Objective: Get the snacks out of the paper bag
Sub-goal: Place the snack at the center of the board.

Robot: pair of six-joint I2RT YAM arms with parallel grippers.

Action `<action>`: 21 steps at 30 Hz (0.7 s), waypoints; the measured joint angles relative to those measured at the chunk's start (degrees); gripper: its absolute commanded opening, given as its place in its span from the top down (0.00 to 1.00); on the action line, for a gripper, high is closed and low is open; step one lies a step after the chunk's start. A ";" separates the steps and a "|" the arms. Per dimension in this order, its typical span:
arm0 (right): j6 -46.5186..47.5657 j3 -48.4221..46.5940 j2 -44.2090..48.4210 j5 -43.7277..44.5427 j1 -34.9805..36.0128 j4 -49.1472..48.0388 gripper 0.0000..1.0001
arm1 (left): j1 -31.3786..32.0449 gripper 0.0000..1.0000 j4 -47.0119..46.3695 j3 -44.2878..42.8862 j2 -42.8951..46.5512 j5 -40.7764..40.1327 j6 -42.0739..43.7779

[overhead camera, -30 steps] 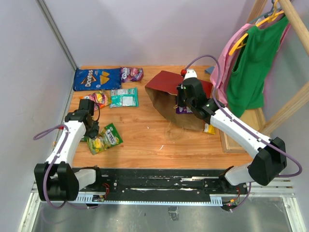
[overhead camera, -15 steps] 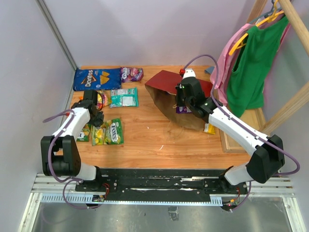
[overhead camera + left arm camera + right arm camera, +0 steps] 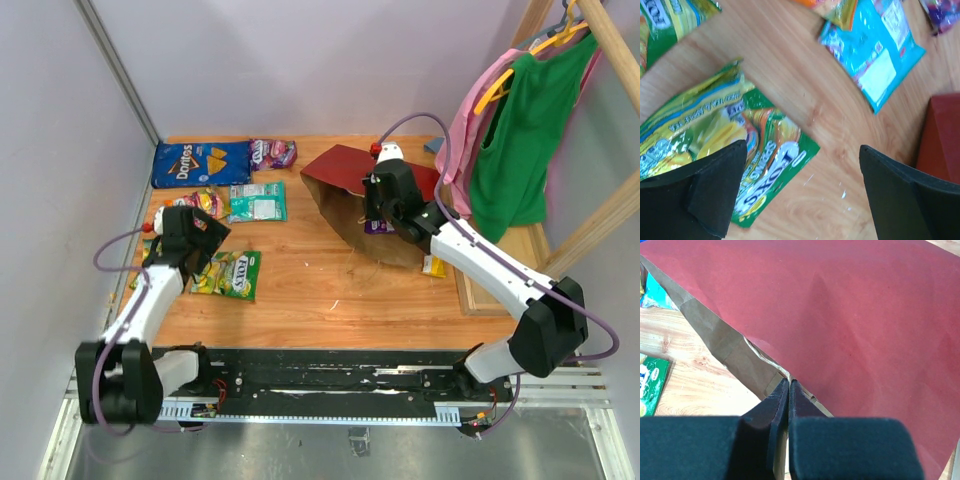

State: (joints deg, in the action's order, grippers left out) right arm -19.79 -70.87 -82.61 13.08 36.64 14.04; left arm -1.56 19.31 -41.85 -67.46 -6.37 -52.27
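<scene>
The red paper bag (image 3: pixel 345 175) lies on its side, mouth towards the front left. My right gripper (image 3: pixel 372 213) is shut on its brown rim (image 3: pixel 765 360), fingertips pinched together (image 3: pixel 789 383). A purple packet (image 3: pixel 380 226) shows inside the mouth. Out on the table lie the blue Doritos bag (image 3: pixel 201 163), a purple Fox's bag (image 3: pixel 272 152), a teal packet (image 3: pixel 257 201), an orange packet (image 3: pixel 200 203) and a green Fox's packet (image 3: pixel 232 273). My left gripper (image 3: pixel 205 232) hangs open over the green packet (image 3: pixel 770 165) with nothing between its fingers (image 3: pixel 800 170).
A small yellow packet (image 3: pixel 433 266) lies by the bag's right side. Green (image 3: pixel 515 140) and pink (image 3: pixel 475 120) clothes hang from a wooden rack (image 3: pixel 610 210) at the right. Walls close the left and back. A second green packet (image 3: pixel 670 20) lies near the left edge.
My left gripper has opened and let go of the green Fox's packet, which now lies flat on the table; the gripper has drawn back from it. The right gripper has stayed shut on the bag.
</scene>
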 measured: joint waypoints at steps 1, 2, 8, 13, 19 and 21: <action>0.00 0.00 -0.11 0.00 0.00 -0.04 0.99 | 0.15 0.01 -1.49 2.78 2.73 0.92 0.63; 0.00 0.02 -0.15 0.00 0.00 -0.04 0.99 | 0.22 0.02 -2.91 5.90 5.75 1.62 1.05; -0.04 0.46 -0.15 -0.07 0.00 -0.68 0.99 | 0.24 0.01 -5.84 18.14 14.03 3.02 1.44; -0.04 0.48 -0.13 -0.15 0.00 -0.70 0.99 | 0.24 0.01 -10.05 20.59 12.48 2.82 0.42; 0.11 1.29 -0.09 0.13 0.00 -0.66 0.99 | 0.24 0.00 -14.16 17.97 5.16 2.25 0.28; 0.15 1.44 -0.09 0.24 0.00 -0.61 0.99 | 0.24 0.00 -15.10 16.94 3.32 2.10 0.81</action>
State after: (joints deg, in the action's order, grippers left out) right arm -19.64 -69.43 -82.70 13.32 36.64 13.43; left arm -1.32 4.21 -24.91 -64.14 -4.27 -51.46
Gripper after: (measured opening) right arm 0.009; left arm 0.993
